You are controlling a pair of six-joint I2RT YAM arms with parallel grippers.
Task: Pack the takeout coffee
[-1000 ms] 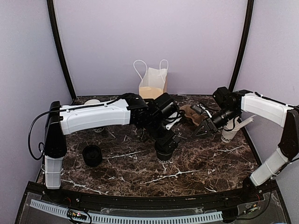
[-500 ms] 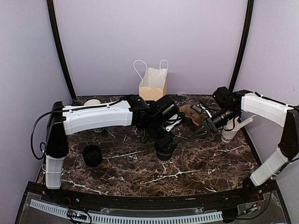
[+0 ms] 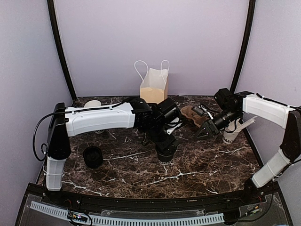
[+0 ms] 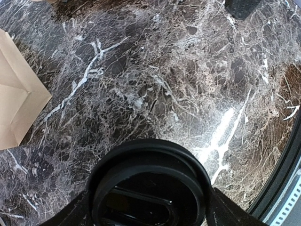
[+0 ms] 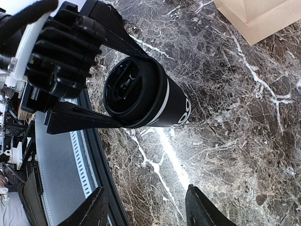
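Takeout coffee (image 5: pixel 153 101) stands lidded between the fingers of the left hand (image 5: pixel 138 89).

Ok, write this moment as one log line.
left gripper: astride lidded coffee cup, grip unclear | right gripper: open, empty | cup: upright on table

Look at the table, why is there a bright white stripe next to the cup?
Left wrist view: that stripe is light bouncing off the shiny table, just right of the cup; right wrist view: the same kind of shine runs below the cup; top view: no such stripe shows, the light looks soft and even.
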